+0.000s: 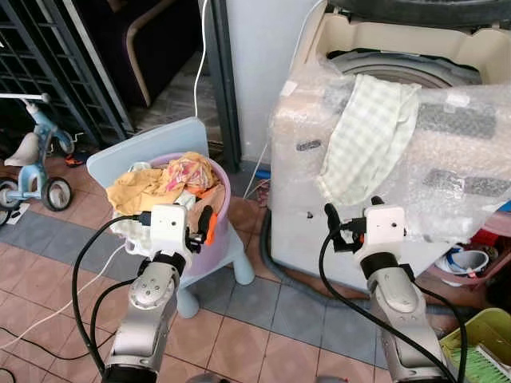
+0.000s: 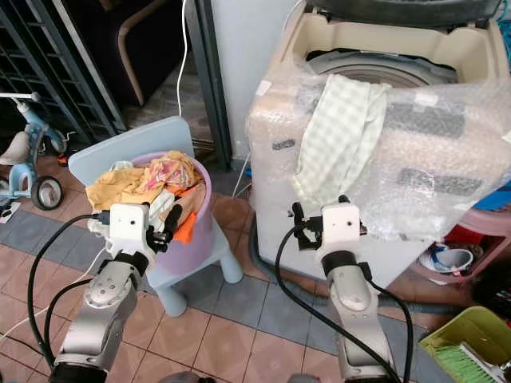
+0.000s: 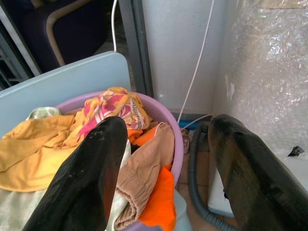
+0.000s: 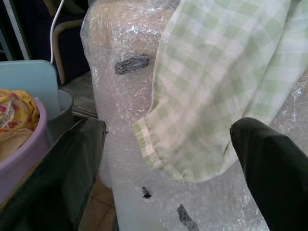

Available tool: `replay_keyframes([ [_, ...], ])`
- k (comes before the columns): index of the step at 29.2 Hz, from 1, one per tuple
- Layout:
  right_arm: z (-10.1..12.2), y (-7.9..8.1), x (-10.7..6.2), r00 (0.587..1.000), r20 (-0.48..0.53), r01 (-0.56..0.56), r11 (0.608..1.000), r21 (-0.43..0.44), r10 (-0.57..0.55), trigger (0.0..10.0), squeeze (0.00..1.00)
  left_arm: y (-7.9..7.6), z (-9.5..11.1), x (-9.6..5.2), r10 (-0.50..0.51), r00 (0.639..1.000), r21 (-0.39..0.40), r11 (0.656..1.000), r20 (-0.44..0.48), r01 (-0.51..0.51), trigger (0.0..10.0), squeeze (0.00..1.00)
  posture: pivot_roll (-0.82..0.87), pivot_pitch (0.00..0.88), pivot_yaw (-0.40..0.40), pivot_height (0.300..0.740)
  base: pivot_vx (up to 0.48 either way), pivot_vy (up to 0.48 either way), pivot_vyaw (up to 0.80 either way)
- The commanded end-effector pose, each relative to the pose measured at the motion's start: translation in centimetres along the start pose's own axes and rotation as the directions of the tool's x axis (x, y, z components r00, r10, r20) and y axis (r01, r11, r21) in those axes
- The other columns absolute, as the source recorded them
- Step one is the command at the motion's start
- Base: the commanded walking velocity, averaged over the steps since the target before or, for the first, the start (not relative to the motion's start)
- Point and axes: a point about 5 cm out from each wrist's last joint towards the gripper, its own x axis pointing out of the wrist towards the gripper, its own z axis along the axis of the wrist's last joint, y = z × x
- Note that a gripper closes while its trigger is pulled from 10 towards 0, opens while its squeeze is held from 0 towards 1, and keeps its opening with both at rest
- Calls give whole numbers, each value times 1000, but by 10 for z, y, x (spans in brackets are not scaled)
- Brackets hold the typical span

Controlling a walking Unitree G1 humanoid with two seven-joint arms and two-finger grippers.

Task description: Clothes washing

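A top-loading washing machine wrapped in bubble wrap stands at the right, lid up. A green checked cloth hangs over its front rim, half inside the drum. My right gripper is open just below the cloth's lower hem, not touching it. A purple basin heaped with yellow, orange and patterned clothes rests on a pale blue child's chair. My left gripper is open at the basin's near rim, beside an orange garment.
A grey drain hose and white cable run between basin and machine. A child's tricycle stands at far left by a metal gate. A green bin and buckets sit at lower right. Black cables lie on the tiled floor.
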Motion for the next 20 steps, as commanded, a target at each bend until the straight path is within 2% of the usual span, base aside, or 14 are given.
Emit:
replay_keyframes([
  [1,-6,-8,-2,999,-26,26,1000,-6,-26,10000,0,-8,3,2,-23,1000,-12,1000,7,23,10000,0,-53,63,77,740,375,0,0],
  [13,-11,0,7,996,-88,-18,999,51,23,10000,0,-10,1,2,-12,1000,-13,1000,-14,12,10000,0,-45,64,68,740,31,0,0],
  [16,-17,2,6,990,-131,-40,997,67,48,10000,0,-10,1,2,-8,1000,-17,1000,-18,8,10000,0,-45,66,62,740,0,0,0],
  [17,-20,3,6,988,-145,-45,996,74,55,9725,0,-10,1,2,-8,1000,-18,1000,-19,8,10000,0,-45,66,62,740,0,0,0],
  [18,-24,5,5,981,-179,-60,995,75,72,5647,0,-10,1,2,-8,1000,-19,1000,-21,8,10000,0,-45,66,60,740,0,0,0],
  [19,-25,5,6,979,-189,-65,995,75,78,4784,0,-10,1,2,-8,1000,-20,1000,-21,8,10000,0,-45,66,59,740,0,0,0],
  [20,-26,6,6,978,-194,-68,995,75,81,4784,0,-10,1,2,-9,1000,-21,1000,-21,8,10000,0,-45,66,59,740,0,0,0],
])
